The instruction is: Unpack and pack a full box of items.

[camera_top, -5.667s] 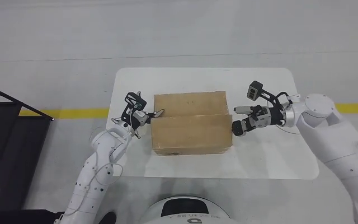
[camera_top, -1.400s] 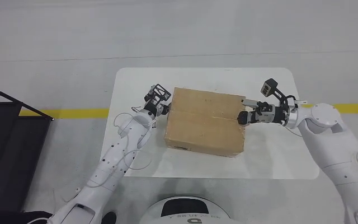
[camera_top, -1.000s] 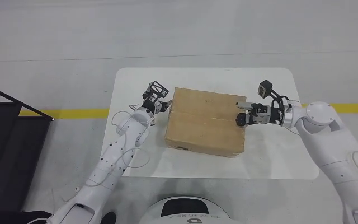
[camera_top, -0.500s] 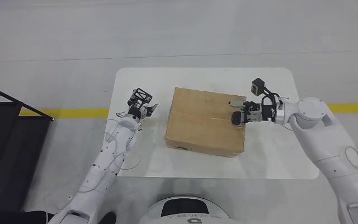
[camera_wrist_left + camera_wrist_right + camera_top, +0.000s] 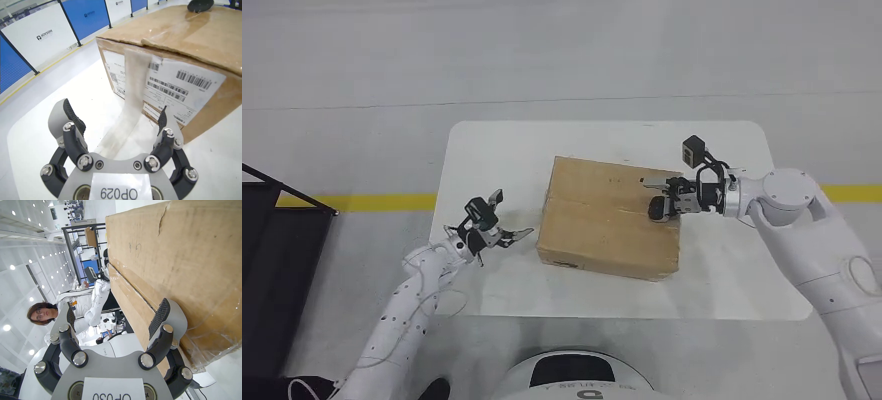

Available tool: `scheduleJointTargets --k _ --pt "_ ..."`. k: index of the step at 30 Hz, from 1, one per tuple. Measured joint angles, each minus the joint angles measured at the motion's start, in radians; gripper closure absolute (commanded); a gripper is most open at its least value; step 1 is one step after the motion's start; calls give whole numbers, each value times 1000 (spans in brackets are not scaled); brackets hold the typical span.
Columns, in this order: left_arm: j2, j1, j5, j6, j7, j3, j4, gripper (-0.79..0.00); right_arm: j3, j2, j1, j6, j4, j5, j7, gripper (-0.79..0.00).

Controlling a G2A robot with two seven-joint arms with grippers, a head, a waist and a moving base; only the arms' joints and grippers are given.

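I see the closed box [image 5: 610, 218] sitting askew on the white bench [image 5: 492, 150]. My left hand [image 5: 115, 111] is just off the box's labelled end, fingers apart, and a loose strip of tape [image 5: 135, 75] trails from that end down between them. My right hand [image 5: 652, 195] is over the box's top near the opposite end, fingers apart, one of them beside the taped seam.

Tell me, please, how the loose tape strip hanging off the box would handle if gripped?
Probably floppy: the tape strip sags from the box and curls along the table. Likely very light, since it looks thin and translucent. Being tape, it may cling to the left gripper.
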Motion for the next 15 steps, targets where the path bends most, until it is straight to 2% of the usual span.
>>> scheduleJointTargets --k 4,15 --pt "-15 -18 -74 89 -64 22 19 -785 -5 -4 1 10 -10 -5 -10 -785" --pt "-15 -19 -74 90 -64 23 19 -785 -2 -6 -3 11 -13 9 -20 -785"
